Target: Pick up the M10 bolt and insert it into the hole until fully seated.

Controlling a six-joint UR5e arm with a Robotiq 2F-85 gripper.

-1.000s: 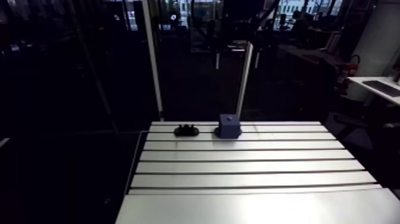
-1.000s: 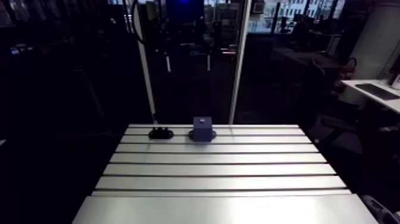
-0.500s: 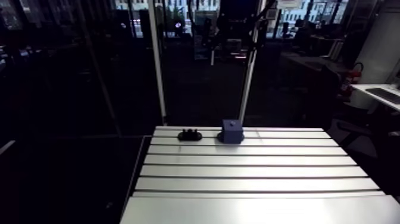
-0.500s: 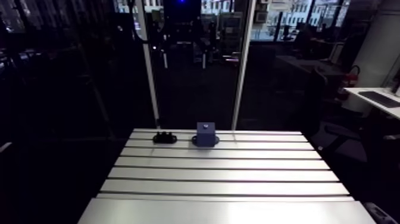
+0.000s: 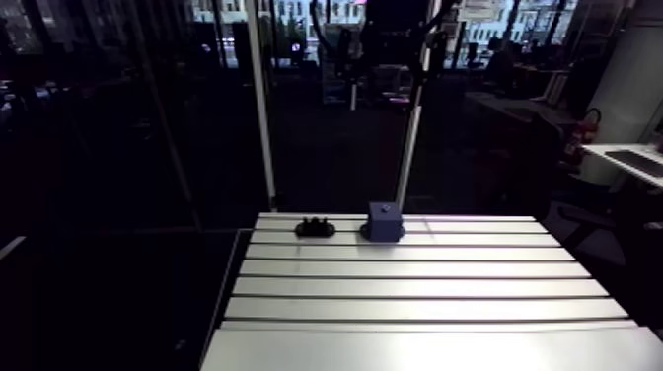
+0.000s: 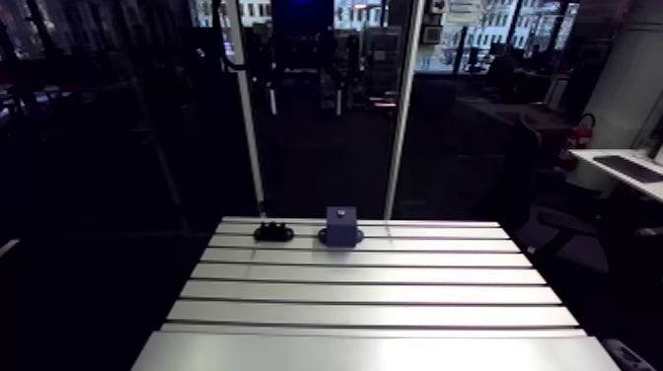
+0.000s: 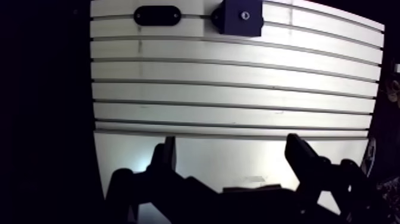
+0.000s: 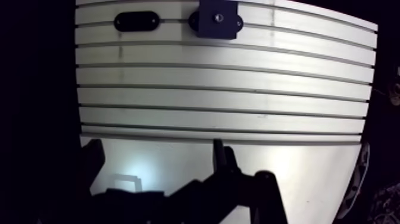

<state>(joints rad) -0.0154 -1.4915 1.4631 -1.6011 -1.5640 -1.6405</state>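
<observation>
Currently the gripper [image 7: 232,156] is open. In the wrist view both fingers [image 7: 165,156] stand wide apart with nothing between them, only bare table [image 7: 238,89] showing through the gap. They hang over the smooth unslotted strip at the table's near edge, and I can't tell how high.

Ahead of the fingers the table's slots run crosswise, one after another, with nothing lying on them.

Well ahead, at the table's far edge, are two parts. The blue block [image 7: 241,18] is roughly straight out from the gap, sitting square on a darker round base. A small pale spot [image 7: 244,15] is centred on its top face, which looks like the hole. I can't tell whether anything is in it.

Near the block but not touching it, and off to its left, is a low black oval holder [image 7: 157,15]. In the arm view it shows small bumps [image 5: 315,224] on top.

The bolt can't be made out separately at this range. It is not in the gripper, and the bumps on the holder are the only candidate.
</observation>
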